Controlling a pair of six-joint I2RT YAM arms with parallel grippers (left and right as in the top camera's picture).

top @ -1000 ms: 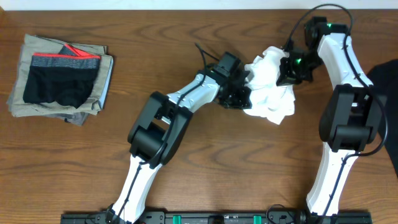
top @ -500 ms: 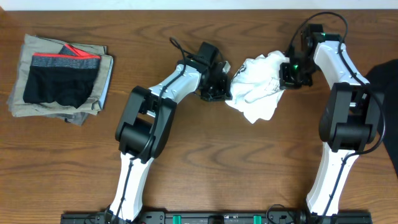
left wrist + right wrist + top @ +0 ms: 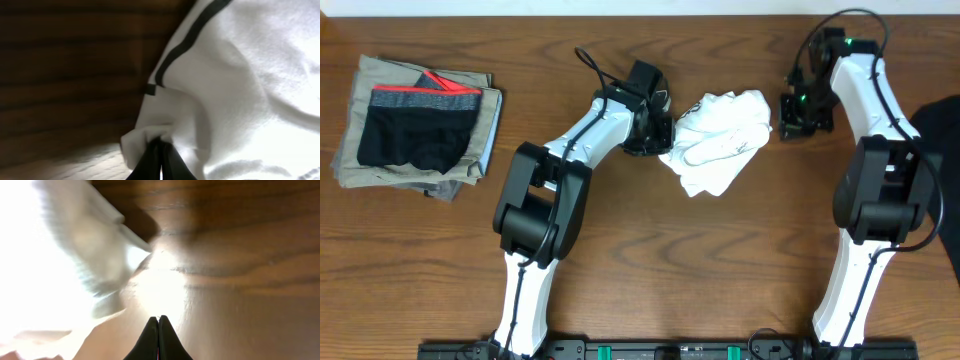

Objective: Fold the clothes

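The white T-shirt (image 3: 720, 140) lies bunched up on the table between my two arms. My left gripper (image 3: 666, 140) is at the shirt's left edge, and in the left wrist view it (image 3: 160, 146) is shut on a fold of the white T-shirt (image 3: 235, 95). My right gripper (image 3: 792, 122) stands just off the shirt's right side, apart from it. In the right wrist view it (image 3: 158, 318) is shut with nothing between the tips, above bare wood, with the shirt (image 3: 60, 255) off to the left. A black garment (image 3: 940, 125) shows at the right edge.
A stack of khaki-grey folded pieces (image 3: 350, 165) with black shorts (image 3: 415, 135) on top sits at the far left of the wooden table (image 3: 650, 260). Cables loop above both wrists near the back edge.
My left gripper has dragged the white T-shirt leftwards. The shirt has come away from my right gripper, which stayed near the back right and now stands apart from the cloth.
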